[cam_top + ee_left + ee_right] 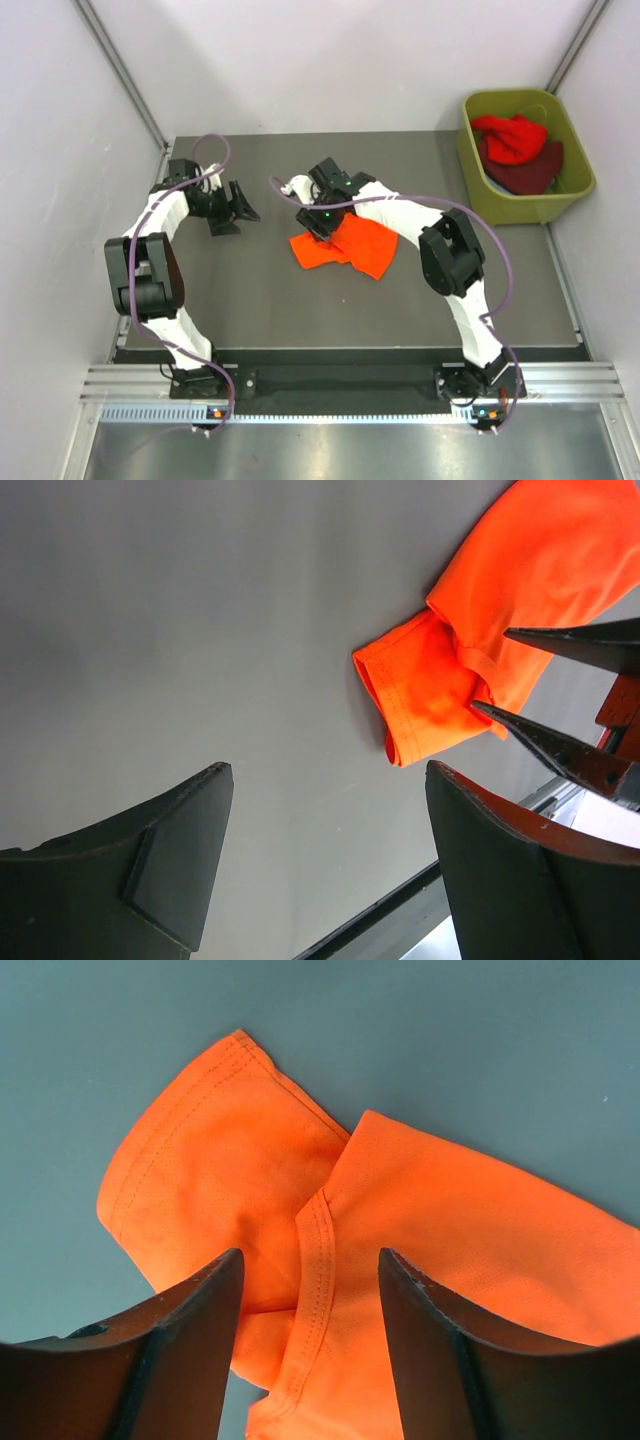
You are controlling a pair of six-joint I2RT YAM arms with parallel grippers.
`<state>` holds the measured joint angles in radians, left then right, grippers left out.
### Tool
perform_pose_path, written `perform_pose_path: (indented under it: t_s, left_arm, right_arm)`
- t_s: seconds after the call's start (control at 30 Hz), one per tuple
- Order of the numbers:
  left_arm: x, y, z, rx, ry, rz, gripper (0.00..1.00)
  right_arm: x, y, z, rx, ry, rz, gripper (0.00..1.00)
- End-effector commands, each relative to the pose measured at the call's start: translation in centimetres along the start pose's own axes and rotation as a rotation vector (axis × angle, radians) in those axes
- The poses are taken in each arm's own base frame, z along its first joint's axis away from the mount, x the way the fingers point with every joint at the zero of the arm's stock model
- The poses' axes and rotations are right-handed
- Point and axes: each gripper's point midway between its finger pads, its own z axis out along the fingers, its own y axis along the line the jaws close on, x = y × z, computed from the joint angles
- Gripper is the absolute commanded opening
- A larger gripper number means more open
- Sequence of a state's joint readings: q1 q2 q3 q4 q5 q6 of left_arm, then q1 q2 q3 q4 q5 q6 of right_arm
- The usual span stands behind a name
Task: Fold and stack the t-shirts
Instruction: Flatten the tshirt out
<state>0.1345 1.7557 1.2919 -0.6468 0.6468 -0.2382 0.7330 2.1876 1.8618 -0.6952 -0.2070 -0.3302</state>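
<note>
Right gripper (310,1257): my jaws are spread and hold nothing. They sit over the orange shirt (470,1230), straddling a double-stitched seam (306,1330). In the left wrist view one fingertip (492,714) looks to be at the cloth, but contact is not certain.

Left gripper (330,772): also spread and empty, over bare bench (200,610), well to the left of the shirt.

Location: the orange shirt lies mid-bench, low but rumpled, partly doubled over itself. The red shirt (512,136) and maroon shirt (530,172) sit heaped in the tub (466,140) at the far right corner.

Handling (my estimate):
- The cloth is a thin knit, light and limp with no stiffness. It will drape and drag rather than keep its shape.
- The fine-mesh surface looks a bit slick, so a shallow pinch may slip. It is not fragile.
- Best hold is the seam or the hemmed edge of the sleeve (190,1170), where the layers are stitched thick. The jaws must press down to the bench to catch cloth.
- Layers overlap under me, so I risk catching one layer instead of two.

Orientation: in the top view the long axis runs roughly left–right across the bench. The wider end is on the right, and the sleeve end points left toward the left gripper. The collar is not in view, and I cannot tell whether front or back faces up.
</note>
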Motion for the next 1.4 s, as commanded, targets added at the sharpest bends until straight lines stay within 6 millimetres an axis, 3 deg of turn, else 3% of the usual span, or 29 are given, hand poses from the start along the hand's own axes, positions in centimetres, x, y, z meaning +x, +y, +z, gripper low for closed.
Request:
perform_pose_path:
  t_s: [0.0, 0.2, 0.47, 0.57, 0.6, 0.7, 0.83, 0.97, 1.13, 1.27, 1.37]
  left_arm:
    - [-1.0, -1.0, -0.6, 0.031, -0.05, 0.024, 0.82]
    - [-0.9, -0.7, -0.2, 0.03, -0.04, 0.006, 0.82]
    - [-0.5, -0.8, 0.2, 0.052, -0.023, -0.019, 0.81]
    - [0.0, -0.8, 0.7, 0.071, -0.006, -0.057, 0.81]
    - [0.1, -0.8, 0.9, 0.076, -0.001, -0.062, 0.81]
    - [0.5, -0.6, 2.1, 0.084, 0.034, -0.09, 0.78]
    - [0.7, -1.2, 4.3, 0.105, 0.078, -0.102, 0.69]
    - [1.4, -3.0, 7.5, 0.139, 0.155, -0.065, 0.66]
    - [2.1, -6.4, 10.4, 0.231, 0.225, -0.037, 0.66]
    - [2.9, -7.4, 12.3, 0.256, 0.265, -0.024, 0.66]
    - [2.3, -7.4, 12.8, 0.263, 0.259, -0.032, 0.66]
  right_arm:
    - [-1.9, -0.1, -0.1, 0.045, -0.038, -0.058, 0.57]
    - [-1.9, -0.6, 0.5, 0.103, -0.027, -0.084, 0.6]
    - [-1.6, -3.0, 2.4, 0.25, 0.019, -0.13, 0.53]
    - [-1.6, -3.2, 2.5, 0.263, 0.024, -0.15, 0.34]
    - [-1.5, -3.4, 2.4, 0.271, 0.027, -0.153, 0.19]
    - [-2.2, -4.2, 1.1, 0.33, 0.018, -0.171, 0.01]
    - [-3.9, -5.3, -2.7, 0.411, -0.036, -0.179, 0.0]
    - [-4.2, -5.0, -4.7, 0.42, -0.059, -0.178, 0.0]
    - [-2.9, -4.7, -4.6, 0.412, -0.029, -0.188, 0.0]
    - [-2.5, -4.6, -4.4, 0.409, -0.018, -0.192, 0.0]
    - [-2.3, -4.6, -4.4, 0.408, -0.011, -0.195, 0.0]
